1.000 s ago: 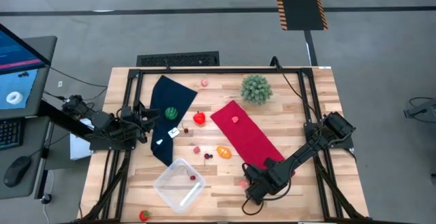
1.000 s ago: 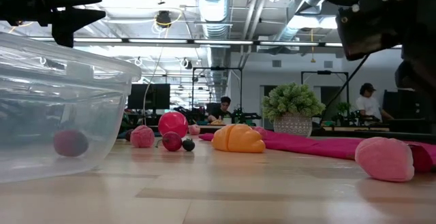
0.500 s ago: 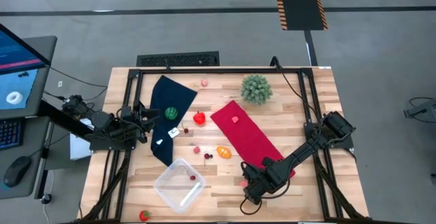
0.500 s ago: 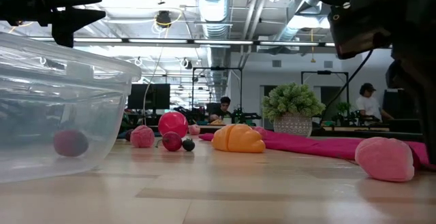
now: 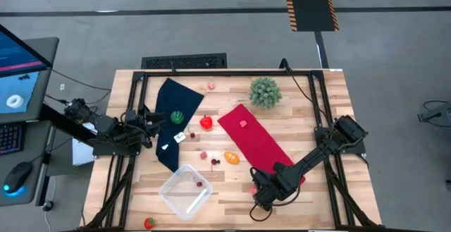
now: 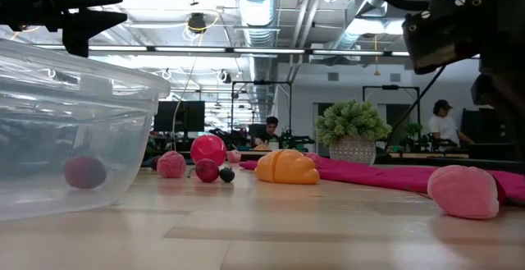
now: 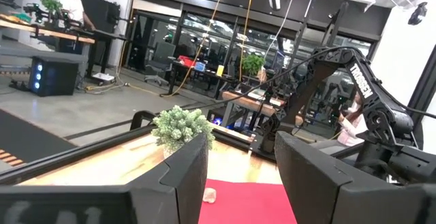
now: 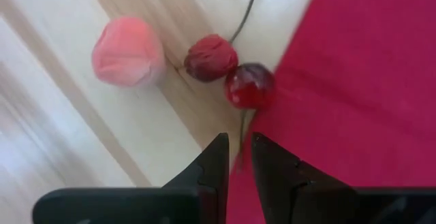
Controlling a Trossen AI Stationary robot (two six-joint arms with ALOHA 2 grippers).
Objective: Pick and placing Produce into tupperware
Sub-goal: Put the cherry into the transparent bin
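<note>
Little moved since earlier: right end effector point(image 8: 235, 157) nearly closed, empty, over paired cherries point(image 8: 231, 71) (light, smooth; gripped best by stem).

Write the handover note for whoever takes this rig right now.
Left gripper: open, empty, parked at the table's left side by the dark blue cloth.
Right gripper: low over the cherries at the edge of the red cloth, with a pink piece beside them.
Done: one dark berry lies in the tupperware.
Left: all other produce, scattered on the table and both cloths, including a strawberry at the table's edge near the tupperware.
</note>
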